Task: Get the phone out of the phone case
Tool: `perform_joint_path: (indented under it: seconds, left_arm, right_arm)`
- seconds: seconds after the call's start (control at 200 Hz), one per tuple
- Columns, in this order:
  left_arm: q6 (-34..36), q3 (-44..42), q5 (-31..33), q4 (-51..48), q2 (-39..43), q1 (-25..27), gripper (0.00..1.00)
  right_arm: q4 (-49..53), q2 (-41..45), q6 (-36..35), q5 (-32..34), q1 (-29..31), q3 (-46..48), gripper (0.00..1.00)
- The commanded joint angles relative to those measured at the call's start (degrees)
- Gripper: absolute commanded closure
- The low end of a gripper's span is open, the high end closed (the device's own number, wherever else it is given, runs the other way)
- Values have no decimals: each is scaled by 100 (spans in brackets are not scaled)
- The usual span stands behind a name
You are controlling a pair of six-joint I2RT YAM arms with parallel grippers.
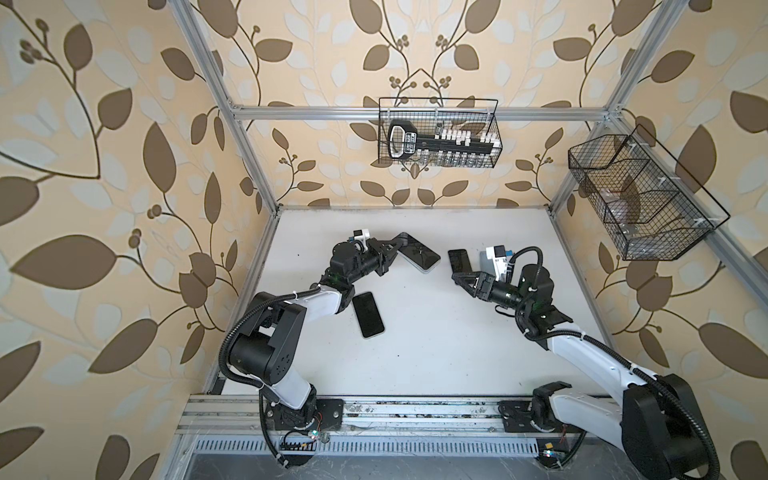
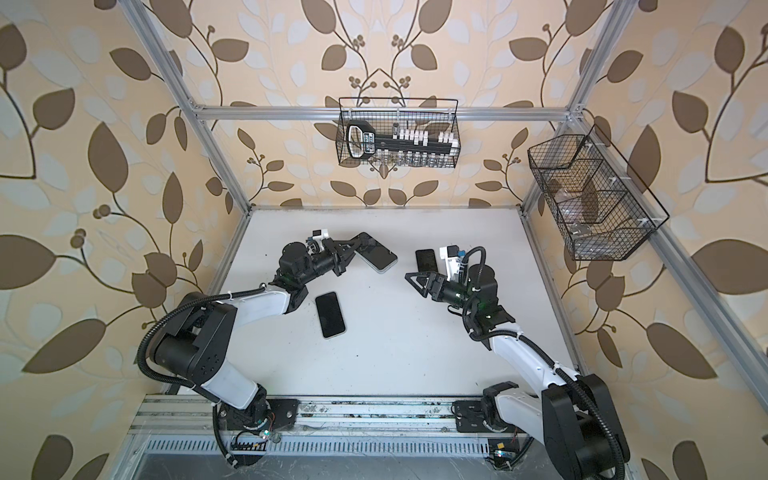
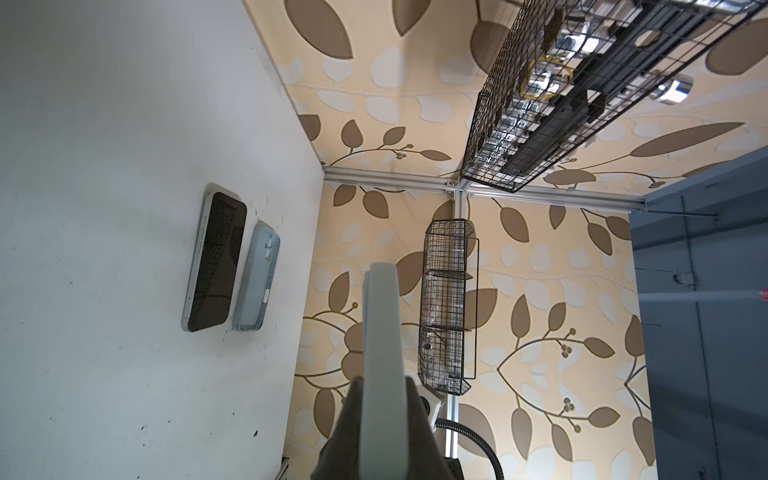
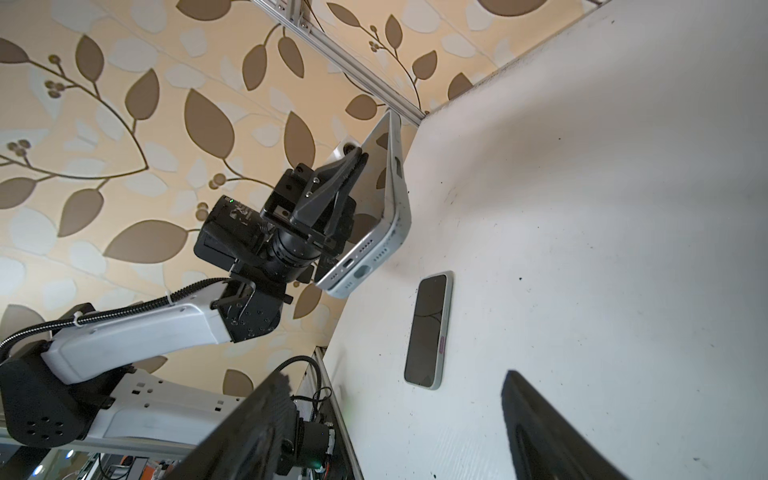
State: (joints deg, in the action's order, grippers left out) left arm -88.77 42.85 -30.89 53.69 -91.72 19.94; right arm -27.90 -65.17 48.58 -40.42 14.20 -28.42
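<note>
I note left hand [image 1: 397,246] pinching the cased phone [image 1: 422,254], tilted up — likely presenting its edge to the spread right hand [image 1: 460,284].

Pale blue phone case [image 4: 402,208], white table [image 1: 415,353], brown-leafed beige wallpaper [image 1: 124,166].

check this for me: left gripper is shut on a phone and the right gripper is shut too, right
Not quite. The right gripper is open, its jaws spread with nothing between them, as a top view shows. The rest holds: the left gripper is shut on a phone.
</note>
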Motion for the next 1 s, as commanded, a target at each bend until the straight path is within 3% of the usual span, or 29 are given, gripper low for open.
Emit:
perform_joint_path:
  seconds: [0.0,0.995]
  left_arm:
    - [-180,30,154,999,177,119,100]
    - [-386,332,130,1514,-173,528,100]
  right_arm:
    - [-624,-161,379,114,57,97,20]
    - [-1420,-923,722,26,119,-173,21]
